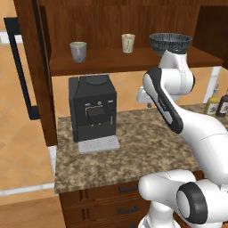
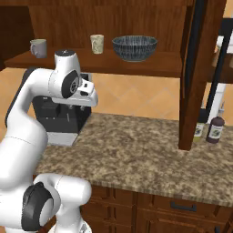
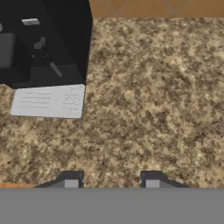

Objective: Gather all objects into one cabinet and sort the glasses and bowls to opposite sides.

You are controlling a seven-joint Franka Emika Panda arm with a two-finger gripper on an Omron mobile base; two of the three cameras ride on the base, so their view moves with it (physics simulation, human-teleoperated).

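Shelf (image 1: 133, 60) of the cabinet (image 1: 102, 18) carries a grey cup (image 1: 78, 51), cream mug (image 1: 128, 43) and dark bowl (image 1: 170, 43). Claw (image 3: 111, 181) hangs over the speckled desk (image 3: 153, 100) beside the coffee machine (image 1: 92, 107), fingers apart, empty

The robot's arm hides part of the coffee machine (image 2: 54, 113).

The counter (image 1: 133, 147) had a brown and tan speckled stone top. Under it were brown wooden drawers (image 1: 111, 202) with dark handles. A black coffee machine (image 1: 92, 107) stood on the counter with a grey tray (image 1: 99, 144) at its foot. The wall (image 2: 136, 93) behind had orange tiles. One yellow and one dark bottle (image 2: 215, 129) stood at the far end of the counter, beside an open wooden cabinet door.
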